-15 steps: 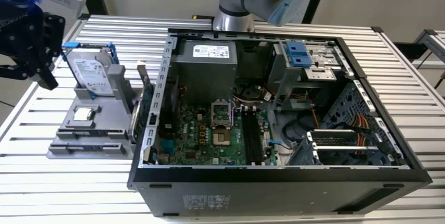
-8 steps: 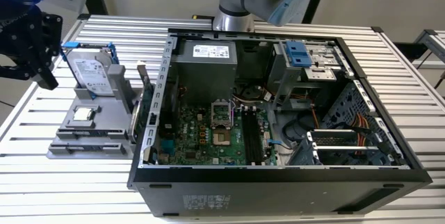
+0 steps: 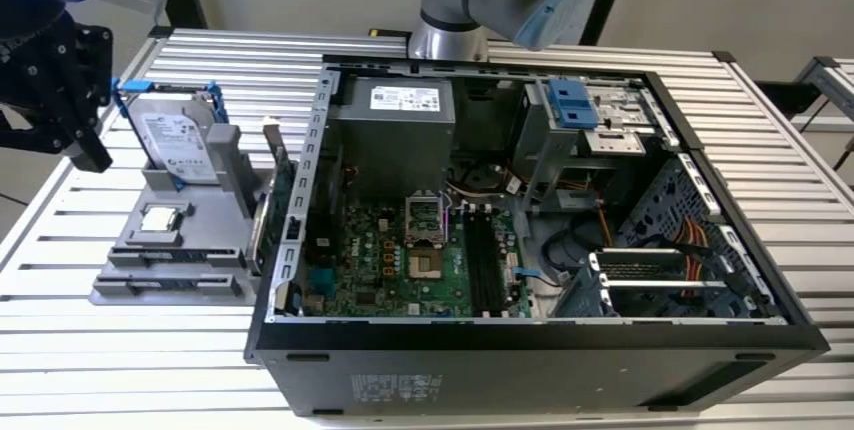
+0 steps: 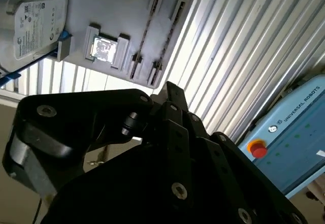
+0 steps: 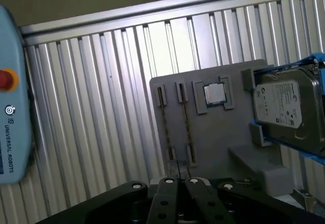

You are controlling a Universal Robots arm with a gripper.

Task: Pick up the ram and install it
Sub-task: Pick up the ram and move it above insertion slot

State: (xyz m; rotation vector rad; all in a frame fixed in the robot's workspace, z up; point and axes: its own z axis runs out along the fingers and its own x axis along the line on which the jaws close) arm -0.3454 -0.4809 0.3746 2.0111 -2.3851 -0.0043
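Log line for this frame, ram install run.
thin edge-on ram sticks: two, in grey holder tray slots | gripper: near tray, apart from sticks | long black motherboard slots: empty

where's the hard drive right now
The hard drive stands upright in the gray holder at the exterior view's left, beside the open computer case, just behind the small square chip.

I count two ram sticks (image 5: 168,127) and one grey holder (image 5: 223,132). There is one processor (image 5: 215,94) and one hard drive (image 5: 287,109) with two blue rails (image 5: 284,144). There is one open computer case (image 3: 534,350) on one table (image 3: 134,360). Inside the case I count one motherboard (image 3: 387,260) and one power supply (image 3: 394,130). There is one pendant (image 5: 10,122) with one red button (image 5: 5,79).
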